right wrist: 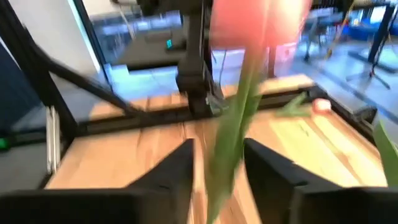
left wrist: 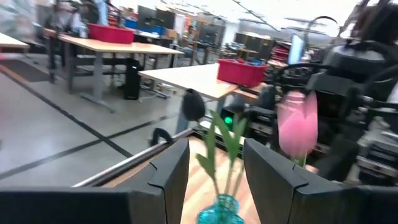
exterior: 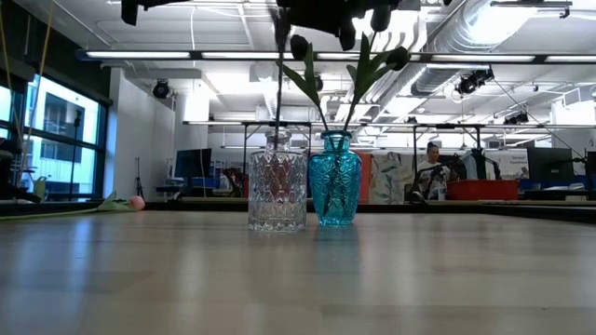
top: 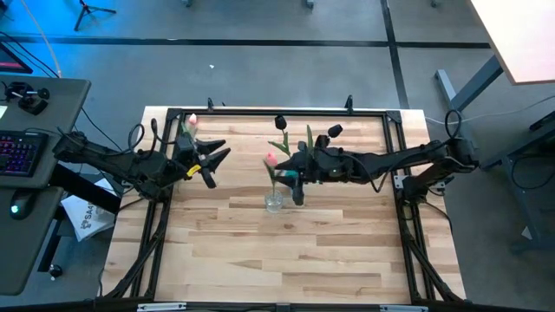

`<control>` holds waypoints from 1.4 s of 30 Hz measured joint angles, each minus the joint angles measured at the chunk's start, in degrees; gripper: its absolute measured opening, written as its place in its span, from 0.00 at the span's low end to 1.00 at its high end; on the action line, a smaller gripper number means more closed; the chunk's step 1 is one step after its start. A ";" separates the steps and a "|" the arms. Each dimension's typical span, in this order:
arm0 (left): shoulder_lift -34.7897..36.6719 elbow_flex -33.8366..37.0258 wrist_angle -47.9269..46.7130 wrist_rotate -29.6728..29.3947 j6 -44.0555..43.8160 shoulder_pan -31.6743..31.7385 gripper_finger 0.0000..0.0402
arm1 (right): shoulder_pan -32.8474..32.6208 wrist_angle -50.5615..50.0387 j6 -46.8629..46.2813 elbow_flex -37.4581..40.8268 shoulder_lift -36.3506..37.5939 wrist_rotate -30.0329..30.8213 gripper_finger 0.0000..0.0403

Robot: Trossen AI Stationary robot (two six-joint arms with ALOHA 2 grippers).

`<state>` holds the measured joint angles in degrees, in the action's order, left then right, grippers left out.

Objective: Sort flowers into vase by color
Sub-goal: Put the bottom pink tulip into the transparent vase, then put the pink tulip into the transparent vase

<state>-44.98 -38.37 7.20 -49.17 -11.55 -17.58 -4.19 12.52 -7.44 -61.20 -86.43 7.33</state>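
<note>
A clear glass vase and a blue vase stand side by side mid-table. Two dark-headed tulips stand in the blue vase. A pink tulip stands upright with its stem down in the clear vase. My right gripper is open above the vases, with that stem between its fingers. A second pink tulip lies flat at the table's far left. My left gripper hovers open, left of the vases. My right gripper stands with its open fingers level on either side of the pink tulip's stem, below the head. I cannot tell whether either finger touches the stem.
A black frame runs round the table's edges. Bare wood lies on the near half of the table. Beyond the table are a desk with a keyboard on the left, and benches and a person in the room behind.
</note>
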 joint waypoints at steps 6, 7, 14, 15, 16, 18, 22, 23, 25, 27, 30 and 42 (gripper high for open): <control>0.43 -0.02 0.48 -2.81 3.44 0.38 0.35 | 0.00 -17.03 6.20 -6.50 0.65 -0.01 0.66; 0.56 -0.02 0.73 -2.77 3.72 0.77 0.35 | 0.00 -20.63 7.26 -7.81 0.96 0.01 0.70; 0.70 -3.17 -3.55 -2.05 4.50 6.71 0.35 | 0.89 -41.17 7.91 -19.51 2.68 0.24 0.86; 0.64 -3.94 -5.20 -1.92 4.70 7.96 0.35 | 0.98 -43.39 7.78 -21.33 2.88 0.51 0.87; 0.62 -4.64 -7.41 -1.64 4.70 9.23 0.35 | 1.06 -45.42 7.67 -23.21 2.97 1.01 0.87; 0.62 -6.35 -11.21 0.46 4.19 12.13 0.35 | 1.11 -49.30 7.78 -27.00 3.01 1.74 0.88; 0.03 -11.07 -21.76 3.84 -0.46 19.05 0.35 | 1.07 -56.49 8.93 -34.40 3.01 4.67 0.88; -0.45 -12.58 -25.22 4.08 -2.19 21.07 0.35 | 1.06 -58.17 8.96 -36.15 3.01 6.09 0.88; -1.75 -15.47 -32.07 4.88 -4.91 25.40 0.35 | 1.07 -61.35 8.79 -39.40 3.01 8.82 0.88; -3.52 -18.44 -38.13 6.57 -6.08 29.88 0.35 | 1.09 -63.43 8.19 -41.92 3.02 10.85 0.88; -7.62 -22.07 -47.58 9.85 -5.80 36.70 0.35 | 1.16 -65.54 7.36 -44.21 3.04 13.91 0.88; -34.57 -24.13 -75.63 24.02 -6.39 61.79 0.30 | 1.20 -67.46 0.67 -38.95 2.97 13.66 0.88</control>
<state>-79.55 -62.50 -68.43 -25.15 -17.95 44.21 -2.98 -54.94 -6.77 -100.15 -83.46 20.99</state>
